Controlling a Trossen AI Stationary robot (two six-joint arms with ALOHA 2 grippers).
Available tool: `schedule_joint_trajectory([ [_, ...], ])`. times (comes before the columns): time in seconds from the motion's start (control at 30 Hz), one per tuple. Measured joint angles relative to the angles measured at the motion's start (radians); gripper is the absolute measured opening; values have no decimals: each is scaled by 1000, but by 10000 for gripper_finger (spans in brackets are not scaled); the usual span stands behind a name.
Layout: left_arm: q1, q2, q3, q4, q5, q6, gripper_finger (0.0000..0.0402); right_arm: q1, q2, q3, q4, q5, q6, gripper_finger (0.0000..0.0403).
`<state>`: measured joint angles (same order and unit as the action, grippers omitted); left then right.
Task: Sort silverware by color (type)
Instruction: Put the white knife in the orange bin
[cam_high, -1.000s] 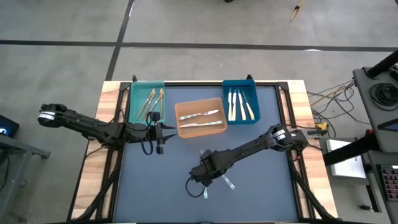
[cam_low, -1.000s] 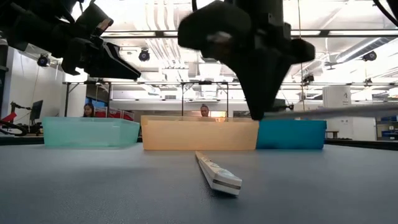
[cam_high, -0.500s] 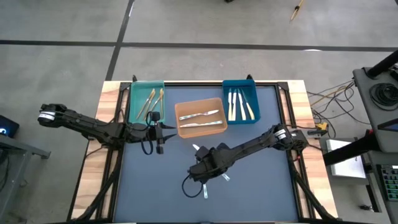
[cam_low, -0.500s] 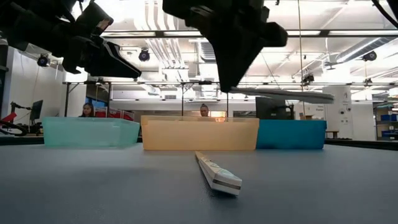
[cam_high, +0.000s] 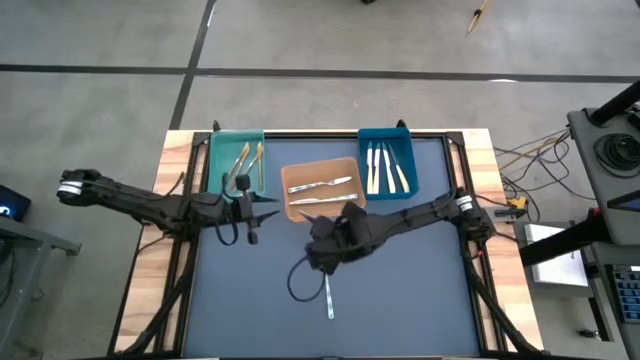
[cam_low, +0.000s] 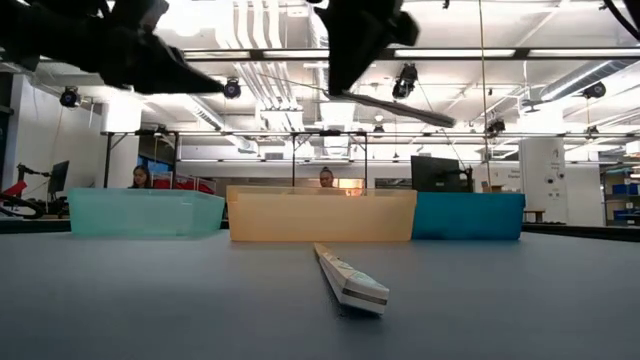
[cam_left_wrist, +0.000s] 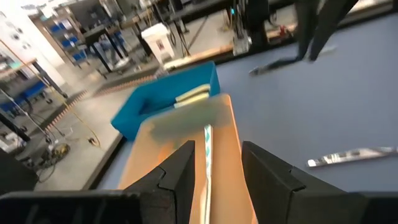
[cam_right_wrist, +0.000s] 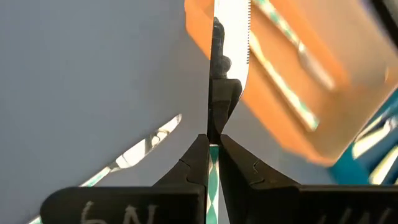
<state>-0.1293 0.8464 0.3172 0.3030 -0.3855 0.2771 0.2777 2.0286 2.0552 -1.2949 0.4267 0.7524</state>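
Note:
My right gripper (cam_high: 328, 238) hangs over the table's middle, just short of the orange bin (cam_high: 322, 188), shut on a silver knife (cam_right_wrist: 230, 37) with a serrated blade. A second silver piece (cam_high: 328, 295) lies flat on the dark mat nearer the front edge and also shows in the low view (cam_low: 350, 280). My left gripper (cam_high: 252, 206) hovers open between the teal bin (cam_high: 237, 165) and the orange bin, with nothing between its fingers (cam_left_wrist: 180, 174). The orange bin holds silver pieces, the teal bin gold ones, and the blue bin (cam_high: 387, 165) cream-handled ones. My right gripper pinches the knife between its two fingers, on the narrow stretch behind the blade (cam_right_wrist: 213, 134). The blade runs out past the fingertips. The fingers slant down from above. The knife is lifted clear of the table and tilts, its free end (cam_low: 440, 120) lower.
The three bins stand in a row along the far side of the mat. A black cable loop (cam_high: 295, 280) hangs under the right arm. People show in the room beyond the bins (cam_low: 328, 178).
My right gripper has risen and gone toward the far edge, up to the orange bin, rolling its wrist as it went. The knife has come up with it, swinging from level to a slant. The piece on the mat has stayed put.

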Motion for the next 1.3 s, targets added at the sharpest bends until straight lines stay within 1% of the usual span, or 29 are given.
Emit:
schedule_joint_trajectory([
  [0.13,0,-71,0,1,0,29,114,-52,-19,0,48,-6,-154,13],
  [0.33,0,-163,0,35,-1,103,114,-154,-56,0,57,-17,-362,13],
  [0.43,2,-193,0,78,-42,154,114,-210,-75,0,86,-19,-473,13],
  [0.57,19,-218,0,139,-129,246,114,-292,-95,0,163,-85,-639,13],
  [0.73,77,-233,0,194,-129,290,114,-405,-109,0,297,-156,-820,13],
  [0.8,107,-236,0,198,-129,291,114,-442,-112,-1,368,-215,-884,13],
  [0.87,137,-237,0,206,-119,290,114,-482,-112,-2,436,-315,-944,13],
  [0.97,179,-237,0,202,-56,278,114,-549,-112,-17,532,-490,-1016,13],
  [1.1,218,-236,0,197,38,241,114,-630,-112,-54,629,-658,-1065,13],
  [1.2,237,-236,0,197,86,233,114,-674,-112,-97,686,-799,-1086,13],
  [1.3,256,-238,0,203,118,234,114,-699,-115,-157,773,-870,-1106,13],
])
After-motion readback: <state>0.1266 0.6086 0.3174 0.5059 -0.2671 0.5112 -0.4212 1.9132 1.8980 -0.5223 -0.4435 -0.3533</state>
